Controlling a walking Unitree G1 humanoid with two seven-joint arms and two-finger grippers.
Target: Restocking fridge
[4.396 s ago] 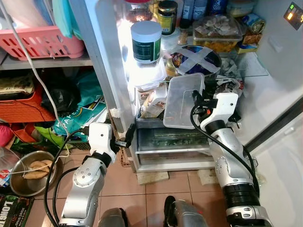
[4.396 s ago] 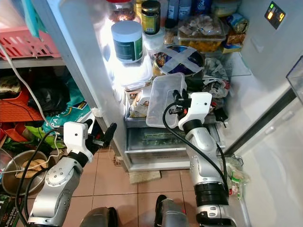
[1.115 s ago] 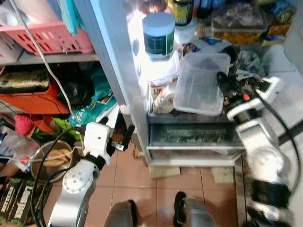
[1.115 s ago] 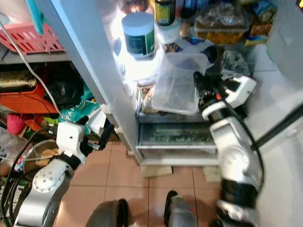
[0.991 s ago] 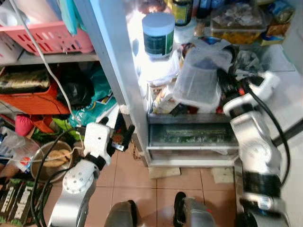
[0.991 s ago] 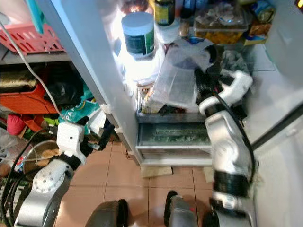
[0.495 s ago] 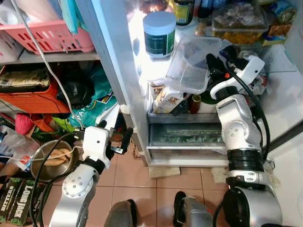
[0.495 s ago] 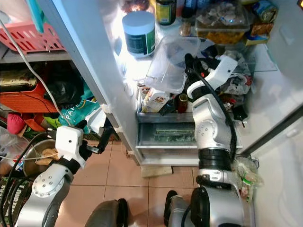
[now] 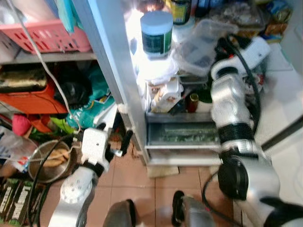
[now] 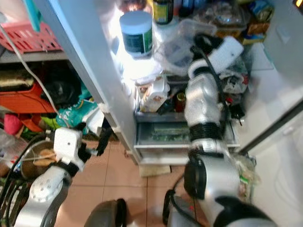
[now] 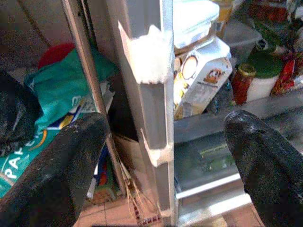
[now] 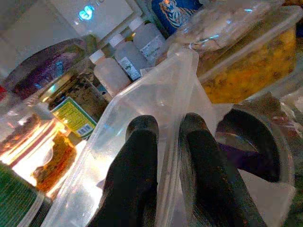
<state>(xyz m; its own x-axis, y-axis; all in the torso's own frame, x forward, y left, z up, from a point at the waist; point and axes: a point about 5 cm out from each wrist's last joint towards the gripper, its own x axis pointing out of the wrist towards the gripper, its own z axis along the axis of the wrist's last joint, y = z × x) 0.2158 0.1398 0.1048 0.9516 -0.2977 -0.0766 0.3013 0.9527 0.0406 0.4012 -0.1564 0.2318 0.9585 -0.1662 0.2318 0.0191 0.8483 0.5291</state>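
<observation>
While one clear plastic container (image 12: 142, 118) tilts at the fridge shelf (image 9: 189, 78) beside one white jar (image 9: 157, 28), the raised right gripper (image 12: 165, 142) pinches its rim; the left gripper (image 11: 161, 142) hangs low, fingers spread, by the fridge wall (image 11: 147, 85).

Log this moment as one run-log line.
task: restock fridge | right gripper: shut on clear plastic container, raised at fridge shelf | left gripper: open, idle, low by fridge door edge

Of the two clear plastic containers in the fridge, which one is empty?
The clear plastic container gripped by the right hand is empty. The other container behind it holds yellow food and is closed.
</observation>
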